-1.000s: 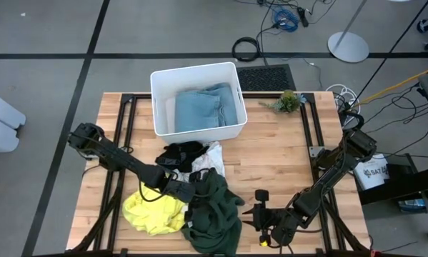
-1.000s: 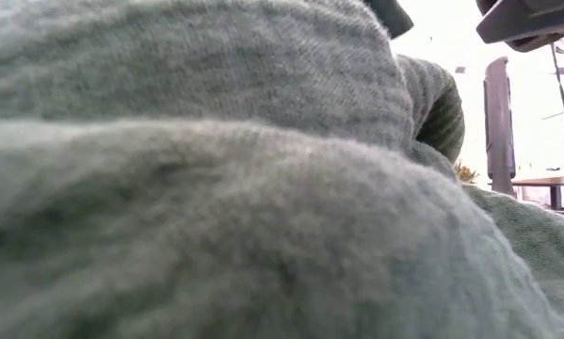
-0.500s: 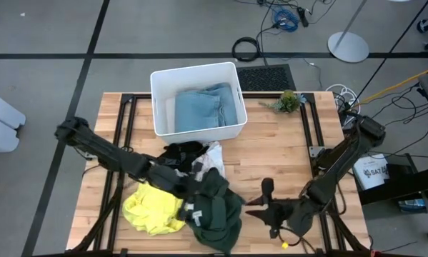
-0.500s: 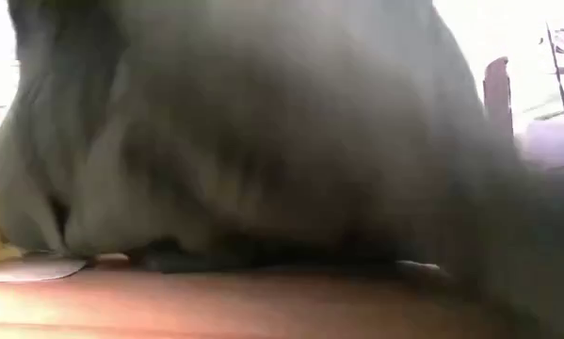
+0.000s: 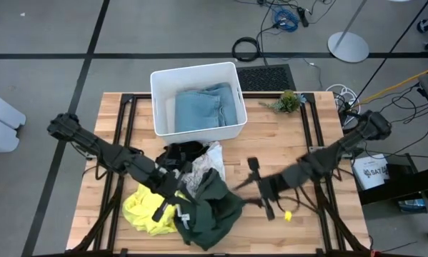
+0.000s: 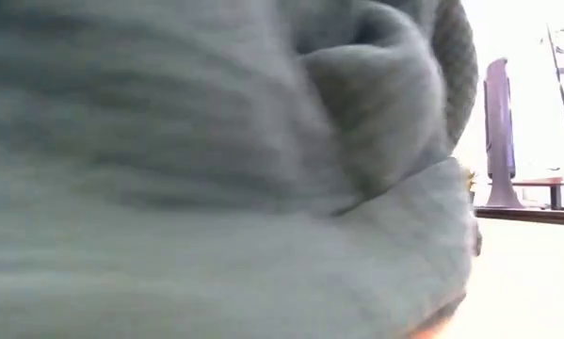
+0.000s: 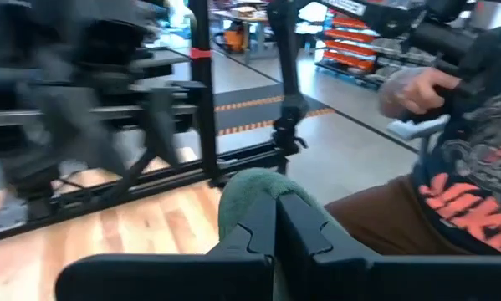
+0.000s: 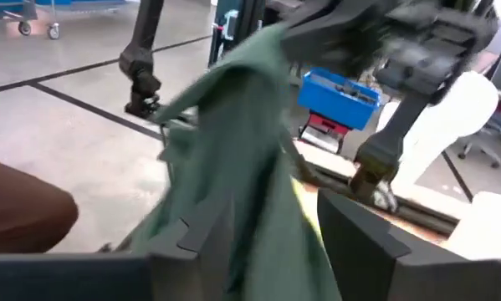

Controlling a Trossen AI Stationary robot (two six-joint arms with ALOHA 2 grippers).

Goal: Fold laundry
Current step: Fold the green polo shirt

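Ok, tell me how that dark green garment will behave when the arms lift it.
Probably floppy: the dark green garment hangs in loose folds. Likely to drape and trail, as it hangs off the left claw in the left wrist view. Its thick-looking knit suggests some heft.

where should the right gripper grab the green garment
Probably the green garment's loose edge nearest the right gripper, coming in high from the table's right side. It hangs over the front of the table, and the left gripper is shut on its other side, so a pinch at the opposite edge could spread it flat.
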